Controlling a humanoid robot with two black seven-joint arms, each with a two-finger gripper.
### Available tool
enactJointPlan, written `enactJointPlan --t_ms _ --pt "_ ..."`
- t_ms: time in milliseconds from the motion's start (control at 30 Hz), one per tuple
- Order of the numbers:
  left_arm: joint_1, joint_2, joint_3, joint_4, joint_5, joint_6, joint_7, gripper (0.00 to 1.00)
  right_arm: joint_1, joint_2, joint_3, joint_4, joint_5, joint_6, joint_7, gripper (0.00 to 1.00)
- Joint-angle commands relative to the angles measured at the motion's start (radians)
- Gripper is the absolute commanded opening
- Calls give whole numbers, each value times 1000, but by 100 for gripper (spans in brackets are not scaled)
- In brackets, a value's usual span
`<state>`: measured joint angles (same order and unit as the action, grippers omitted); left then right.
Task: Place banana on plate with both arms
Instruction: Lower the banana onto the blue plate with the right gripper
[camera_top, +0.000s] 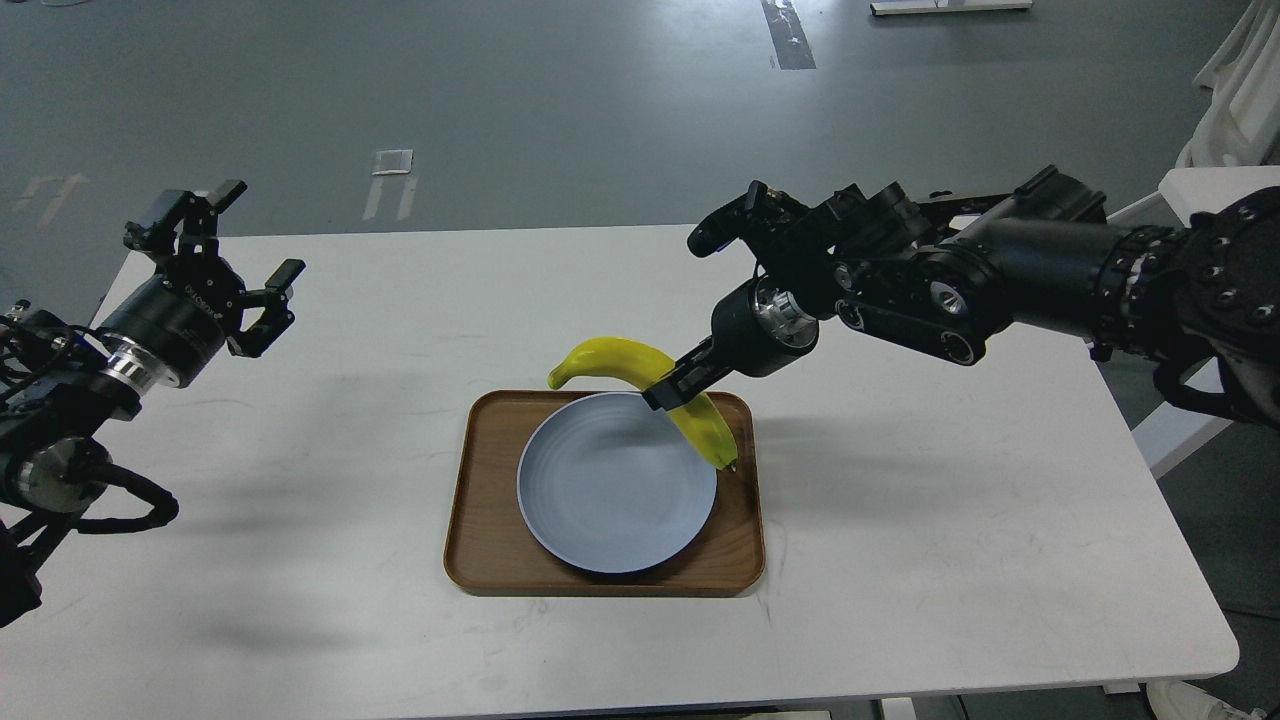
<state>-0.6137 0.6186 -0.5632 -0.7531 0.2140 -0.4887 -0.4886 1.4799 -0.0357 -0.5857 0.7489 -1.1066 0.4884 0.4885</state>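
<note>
The yellow banana (620, 362) hangs in the air over the far right part of the pale blue-grey plate (610, 490), its dark tip pointing down near the plate's right rim. My right gripper (675, 385) is shut on the banana's middle, with the arm reaching in from the right. My left gripper (235, 250) is open and empty, raised above the table's far left, well away from the plate.
The plate sits on a rectangular brown wooden tray (480, 540) in the middle of the white table (950, 560). Grey floor lies beyond the table's far edge. A white stand (1215, 190) is at the far right.
</note>
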Motion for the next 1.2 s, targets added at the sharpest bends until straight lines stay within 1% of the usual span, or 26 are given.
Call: enactJointPlan --t_ms 0,267,367,600,767,900,933,1000,1033,1133,1167 --pt "0 0 0 0 -1 0 0 98 -19 36 -42 -23 33 0 0 6" --pt "0 0 0 0 -1 0 0 98 -46 36 -49 -57 36 0 0 10" --pt "0 0 0 0 -1 0 0 98 -50 36 -49 -59 68 0 0 13" --pt "2 1 0 0 -1 0 0 98 -52 36 -48 -49 157 0 0 14" --pt "0 1 -1 0 -1 0 0 98 -72 36 -49 -46 159 0 0 14" --pt "2 1 -1 0 -1 0 0 98 -81 36 -48 -49 160 0 0 18" --pt "2 1 -1 0 -1 0 0 98 -81 36 -48 -49 160 0 0 20" --pt "2 3 -1 0 -1 0 0 98 -85 36 -48 -52 160 0 0 30" --pt "2 3 -1 0 -1 0 0 98 -90 36 -48 -52 160 0 0 38" --pt "2 3 -3 0 -1 0 0 98 -93 36 -48 -56 160 0 0 45" --pt "3 3 -3 0 -1 0 0 98 -93 36 -48 -57 162 0 0 50"
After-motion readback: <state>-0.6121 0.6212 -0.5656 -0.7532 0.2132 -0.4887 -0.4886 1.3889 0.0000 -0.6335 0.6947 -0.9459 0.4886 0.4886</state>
